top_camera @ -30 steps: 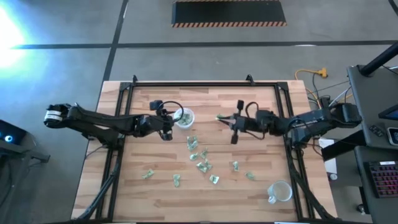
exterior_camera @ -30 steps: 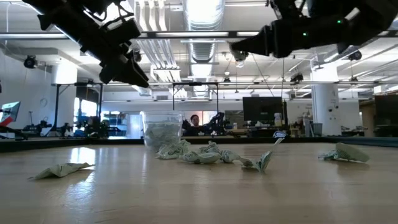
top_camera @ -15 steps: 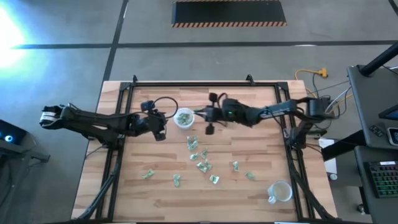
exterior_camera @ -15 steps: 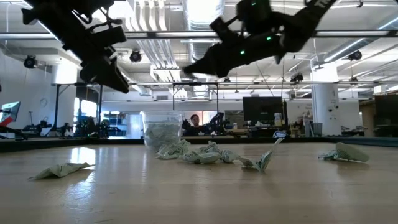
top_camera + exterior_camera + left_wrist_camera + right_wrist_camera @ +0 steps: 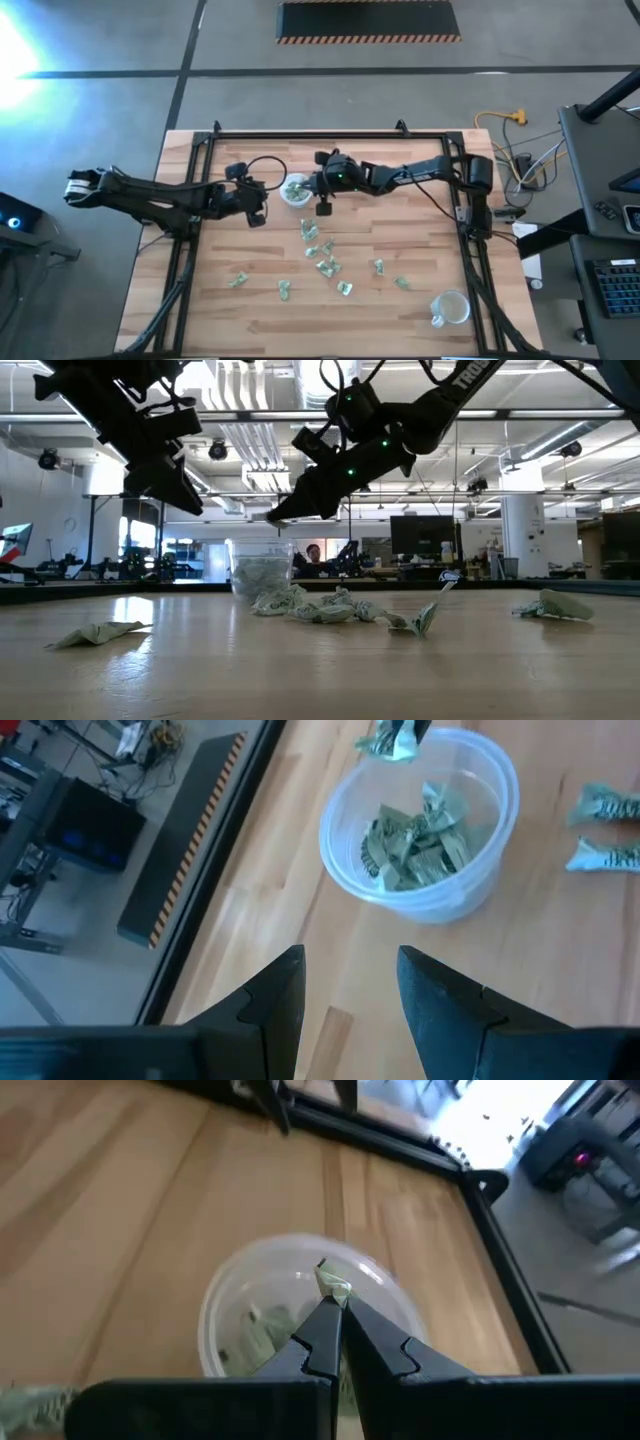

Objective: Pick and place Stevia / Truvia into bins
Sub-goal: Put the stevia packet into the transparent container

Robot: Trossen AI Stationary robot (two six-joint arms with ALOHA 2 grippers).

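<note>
Holding one Stevia sachet (image 5: 334,1287) pinched at the tips of my right hand (image 5: 333,1312), fingers closed narrow on it. Seen past those fingers, the packet sits directly over the mouth of the far bin (image 5: 300,1312), inside its rim, the cup below and slightly ahead of the tips. Release should be a straight drop; little sideways correction looks needed. Long axis of the packet hard to judge: it is crumpled and only a corner shows above the fingertips. Left hand (image 5: 350,1005) waits just beside the same bin on its other side, fingers parted, holding nothing; from there the held sachet shows hanging above the cup's far rim. Bin already carries several sachets. High view: right hand (image 5: 318,184) touches or nearly touches the bin's edge, left hand (image 5: 258,203) a little apart from it. Farther out on the counter (image 5: 210,290), loose sachets (image 5: 325,258) lie scattered toward the middle and near edge, well apart from both hands. A second bin (image 5: 450,307) stands at the near right corner, apparently empty. Low view shows the packet a little above the rim; there is some clearance.
</note>
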